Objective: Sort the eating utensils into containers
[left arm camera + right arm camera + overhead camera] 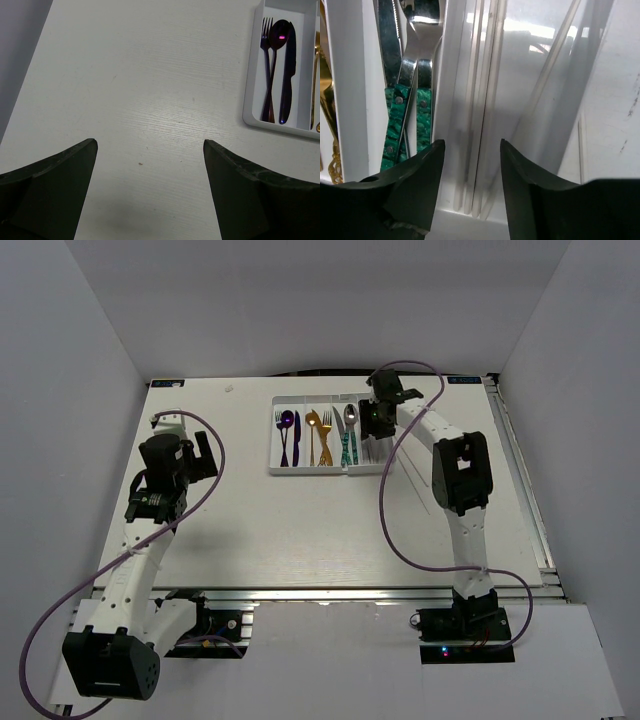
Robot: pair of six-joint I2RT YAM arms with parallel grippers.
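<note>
Right gripper [472,145] hangs with jaws apart, holding nothing, straight over the white chopsticks [481,100]. They lie lengthwise, top to bottom of the wrist frame, in the rightmost compartment of the tray [310,400]. Left gripper [150,144] is wide open, well apart over the counter [150,75].

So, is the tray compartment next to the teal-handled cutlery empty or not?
Not empty. The right wrist view shows thin white chopsticks lying lengthwise in that compartment, beside the teal-handled cutlery.
</note>
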